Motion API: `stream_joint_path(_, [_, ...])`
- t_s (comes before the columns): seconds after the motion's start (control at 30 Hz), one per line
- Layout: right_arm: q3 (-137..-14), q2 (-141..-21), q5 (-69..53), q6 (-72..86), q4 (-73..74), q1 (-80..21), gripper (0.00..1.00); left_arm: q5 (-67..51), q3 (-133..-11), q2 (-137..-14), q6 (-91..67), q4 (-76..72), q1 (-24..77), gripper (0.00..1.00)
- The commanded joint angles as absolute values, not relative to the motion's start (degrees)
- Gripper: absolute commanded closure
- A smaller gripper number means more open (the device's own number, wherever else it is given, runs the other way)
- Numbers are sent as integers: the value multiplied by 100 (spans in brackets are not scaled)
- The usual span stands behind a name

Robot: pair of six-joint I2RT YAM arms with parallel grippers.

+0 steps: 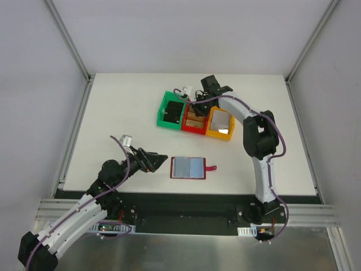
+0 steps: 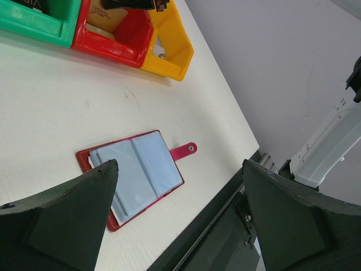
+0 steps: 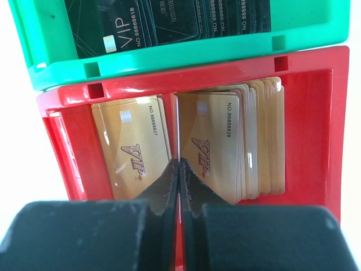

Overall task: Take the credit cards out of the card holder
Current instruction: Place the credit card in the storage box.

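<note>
I am two robot arms at a white table [image 1: 113, 113]. The card holder [image 1: 189, 167], a small dark red wallet, lies open and flat near the front edge. Its two grey-blue panels face up and its strap tab [image 2: 185, 151] points away to the right.

My left gripper [image 1: 162, 157] hovers just beside the holder's left edge with its fingers spread wide, holding nothing. My right gripper [image 3: 179, 168] is well away, low over the red bin [image 3: 316, 113], with its fingertips pressed together. A thin pale line runs up from them between two stacks of gold cards [image 3: 225, 147]. I cannot tell whether it is a card seen edge-on or a divider.

This looks like the sorting end of a removal: my right arm is at the bin, not at the holder. I cannot see whether any cards remain under the panels. If some do, the next move needs my left fingers to pin the holder down while my right arm comes back to pinch a card edge.

The gold cards read "VIP", "NO.88888827" and "NO.88888826". The black cards [image 3: 163, 20] in the green bin [image 3: 169, 62] read "VIP" and "NO.88888818". A yellow bin [image 2: 169, 51] sits beside the red one.
</note>
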State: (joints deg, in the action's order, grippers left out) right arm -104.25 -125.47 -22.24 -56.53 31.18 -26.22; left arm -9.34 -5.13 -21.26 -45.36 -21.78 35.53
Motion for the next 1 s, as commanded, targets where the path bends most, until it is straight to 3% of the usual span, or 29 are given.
stream_joint_path(0.0, [-10591,-12542,-1934,-5642,3217,-2602,98,-914,-694,-2136,-4430,-2461,3516,10])
stream_joint_path(0.3, [-10494,-12428,-1837,-5520,3050,-2566,80,-923,-694,-2241,-4447,-2531,3507,9])
stream_joint_path(0.97, [-10863,-12155,-1521,-5238,2883,-2584,73,-914,-650,-2118,-4474,-2505,3516,9])
